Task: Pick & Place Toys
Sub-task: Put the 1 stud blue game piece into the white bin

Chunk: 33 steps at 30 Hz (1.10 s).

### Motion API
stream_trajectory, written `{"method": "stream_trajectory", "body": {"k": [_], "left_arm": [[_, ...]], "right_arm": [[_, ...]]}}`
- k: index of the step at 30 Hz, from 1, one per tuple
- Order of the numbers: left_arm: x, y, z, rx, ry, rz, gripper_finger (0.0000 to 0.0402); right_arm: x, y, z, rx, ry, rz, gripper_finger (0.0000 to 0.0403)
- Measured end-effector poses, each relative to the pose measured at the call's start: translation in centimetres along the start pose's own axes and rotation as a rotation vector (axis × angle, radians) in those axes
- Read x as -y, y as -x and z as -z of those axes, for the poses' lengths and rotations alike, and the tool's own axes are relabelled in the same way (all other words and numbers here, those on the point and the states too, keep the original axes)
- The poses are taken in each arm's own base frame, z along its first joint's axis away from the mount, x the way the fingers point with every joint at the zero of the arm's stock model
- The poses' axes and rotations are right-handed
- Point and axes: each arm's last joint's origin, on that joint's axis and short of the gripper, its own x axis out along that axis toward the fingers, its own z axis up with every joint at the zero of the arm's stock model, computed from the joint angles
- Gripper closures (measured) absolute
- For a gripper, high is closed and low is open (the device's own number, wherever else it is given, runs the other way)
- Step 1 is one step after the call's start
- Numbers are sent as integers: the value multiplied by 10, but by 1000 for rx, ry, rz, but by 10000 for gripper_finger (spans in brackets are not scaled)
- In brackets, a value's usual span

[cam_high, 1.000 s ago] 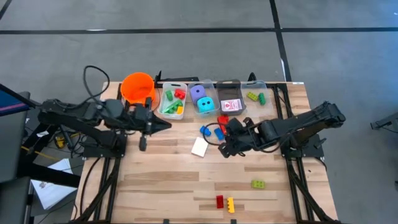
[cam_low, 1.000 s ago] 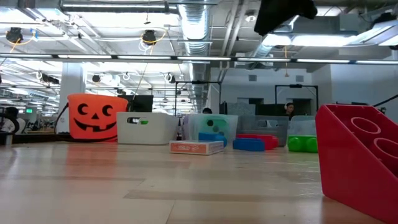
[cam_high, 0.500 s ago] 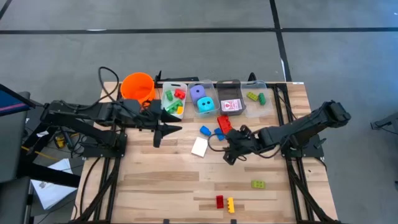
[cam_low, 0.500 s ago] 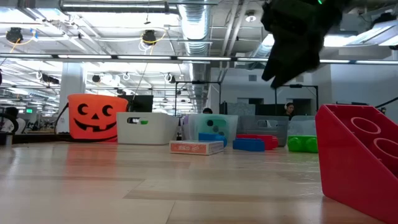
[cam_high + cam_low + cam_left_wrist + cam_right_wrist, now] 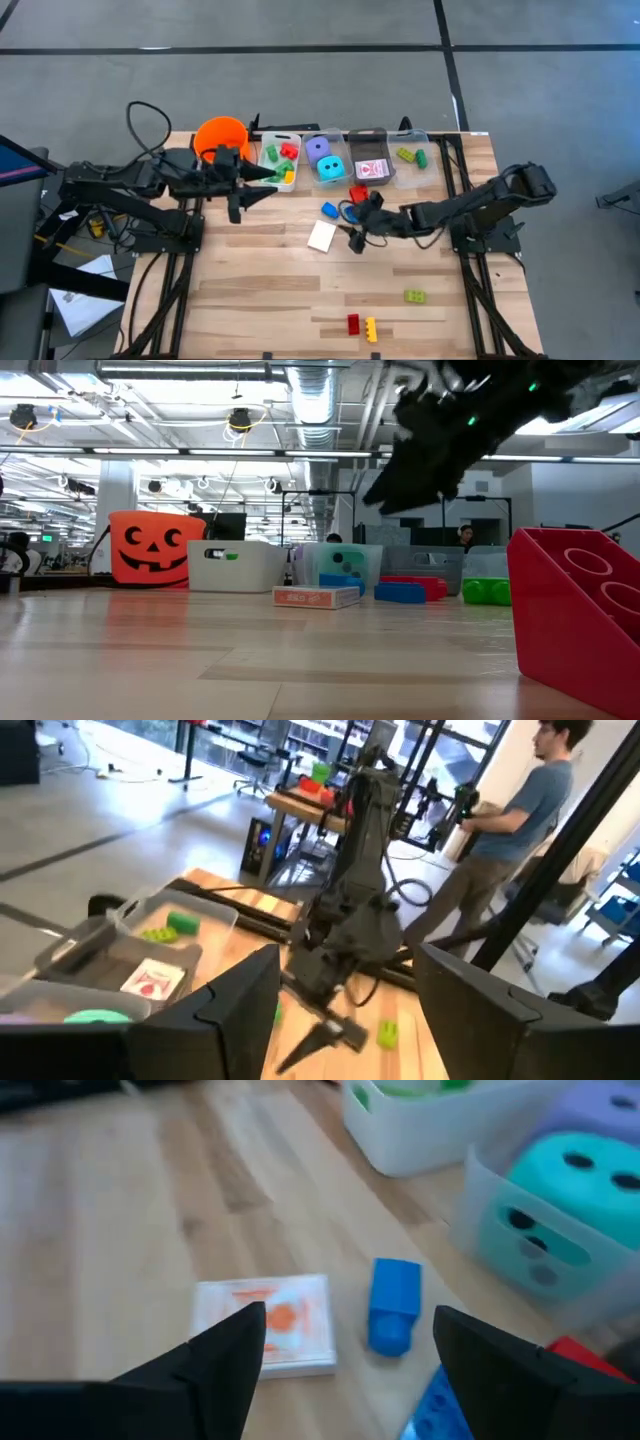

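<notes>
Blue brick beside card; right gripper above, jaws apart

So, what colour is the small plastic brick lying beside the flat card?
Blue: small plastic brick beside the flat card, clearest in the right wrist view.

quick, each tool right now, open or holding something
left tool: open, holding nothing
right tool: open, holding nothing

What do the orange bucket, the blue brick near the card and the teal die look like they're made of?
Orange bucket: probably moulded plastic, smooth with a printed pumpkin face. Blue brick: hard plastic, judging by its crisp edges and even colour. Teal die: matte, rounded corners; possibly foam or soft plastic.
</notes>
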Motion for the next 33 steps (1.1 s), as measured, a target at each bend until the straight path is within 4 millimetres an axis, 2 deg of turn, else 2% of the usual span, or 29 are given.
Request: {"method": "stream_trajectory", "body": {"k": [4,8,20,30,33], "left_arm": [[-1,4,-2,7,-1,0,178],[-1,4,0,-6,-5,-4,178],[-3,5,3,-40,-15,-15,178],[-3,5,3,-42,-15,-15,178],[-3,5,3,-42,-12,-15,178]], "right_arm": [[12,-21,0,-24,-36,50,122],[22,-36,-4,-6,-89,10,122],[49,-69,11,-112,-118,25,122],[43,-98,4,-159,-27,-52,122],[41,-109,7,-227,-16,-33,122]]}}
